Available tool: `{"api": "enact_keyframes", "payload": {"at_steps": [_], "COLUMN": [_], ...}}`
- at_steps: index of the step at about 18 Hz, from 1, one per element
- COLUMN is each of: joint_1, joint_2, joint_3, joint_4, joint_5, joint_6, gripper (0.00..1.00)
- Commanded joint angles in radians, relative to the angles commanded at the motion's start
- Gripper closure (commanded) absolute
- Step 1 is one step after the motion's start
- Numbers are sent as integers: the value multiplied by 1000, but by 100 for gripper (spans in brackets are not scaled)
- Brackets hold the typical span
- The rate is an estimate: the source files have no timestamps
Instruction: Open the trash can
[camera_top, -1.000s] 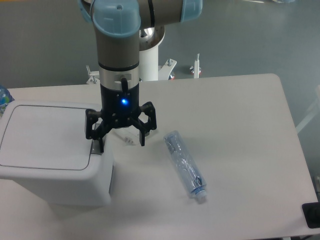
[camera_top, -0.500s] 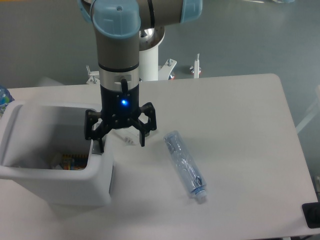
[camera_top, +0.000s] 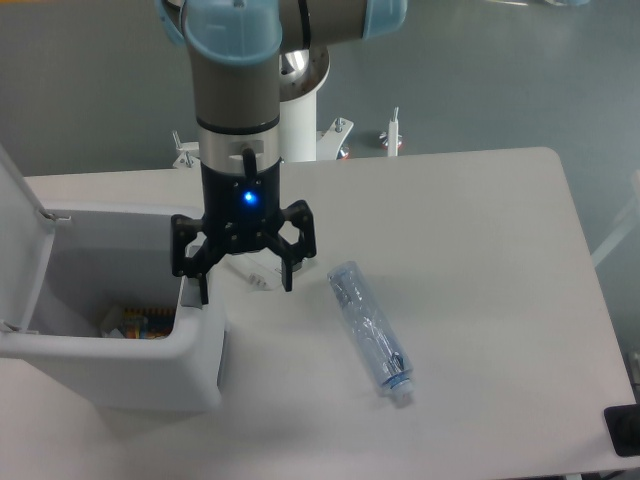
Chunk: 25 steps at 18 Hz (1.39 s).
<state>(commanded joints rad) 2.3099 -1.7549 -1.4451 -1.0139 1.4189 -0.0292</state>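
While the lid stands swung up at the far left edge of the frame, the trash can (camera_top: 150, 375) sits in the lower left on the table (camera_top: 480, 300), its mouth gaping and some colourful scraps showing at the bottom of the hollow. Nearest the camera is its smooth white front wall, boxy with rounded corners, a matte plastic that catches a soft sheen. Just right of centre and low down lies a clear crushed bottle (camera_top: 368, 330), crinkled and glossy, its cap end pointing toward the lower right, well apart from the bin. Moving back, the gripper (camera_top: 245, 285) hangs at a tilt over the bin's right rim, jaws spread wide with nothing between them; the left fingertip sits on or just above the corner where the push-button would be, though the button itself is hidden under it. So the bin lies directly below and to the left of the gripper, its long axis running left to right across the frame. By my reading the opening is done, and what is left is a clean lift straight up off that rim. Above glows a blue light on the black wrist, then the grey and pale-blue arm (camera_top: 235, 90), and behind it the white mounting post (camera_top: 297, 125) at the table's far edge.
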Motion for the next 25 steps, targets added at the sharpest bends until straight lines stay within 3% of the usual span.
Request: {"api": "enact_keyframes", "payload": {"at_steps": [5,11,16,22,25], "joint_1": [106,216,276,373,413], "joint_2": [2,29,60,150,183], "joint_3": [15,3,-41,-138,-178], "joint_4": [6,-11,-35,-71,-69], "joint_5": [2,43,92,94,89], "joint_6": [21,279,490,811,896], "gripper": [0,0,0,0,0]}}
